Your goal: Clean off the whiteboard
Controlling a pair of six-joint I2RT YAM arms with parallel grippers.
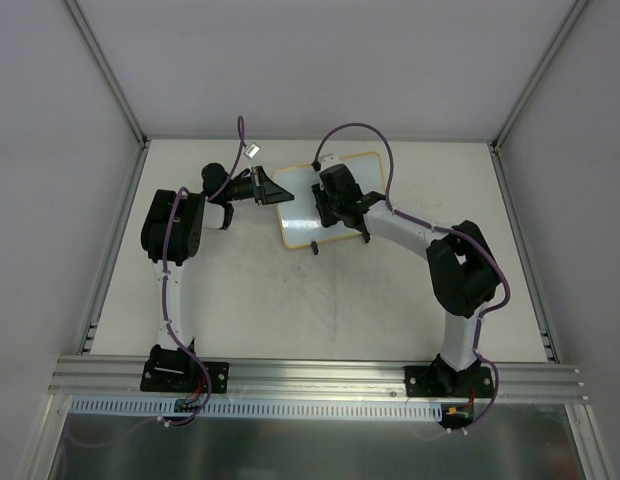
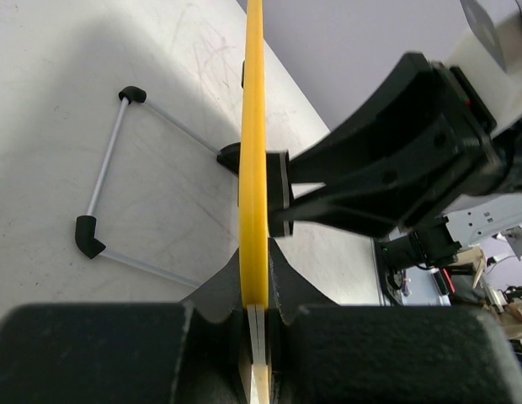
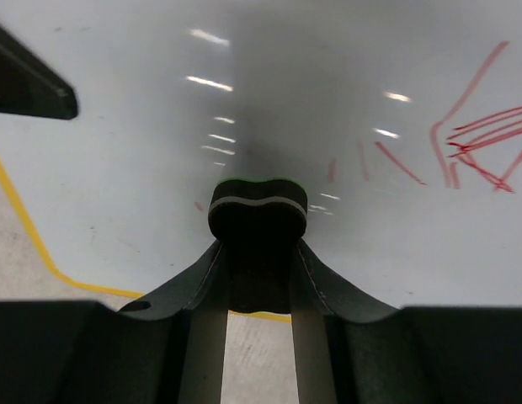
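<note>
Whiteboard (image 1: 295, 220) near far tabletop (image 1: 290, 310) edge, left gripper (image 2: 259, 313) jaws clamped on its yellow rim, right gripper (image 3: 258, 252) jaws holding eraser (image 3: 258, 209) on its face, red strokes (image 3: 471, 139) beside.

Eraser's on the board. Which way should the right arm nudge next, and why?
Probably slide the eraser sideways toward the red scribbles, at the right of the right wrist view: they are unerased on the whiteboard, and the left gripper clamps its yellow rim steady.

Left claw (image 1: 273, 189) blocks the whiteboard's (image 1: 362, 168) left edge, right claw (image 3: 258, 240) its middle.
</note>
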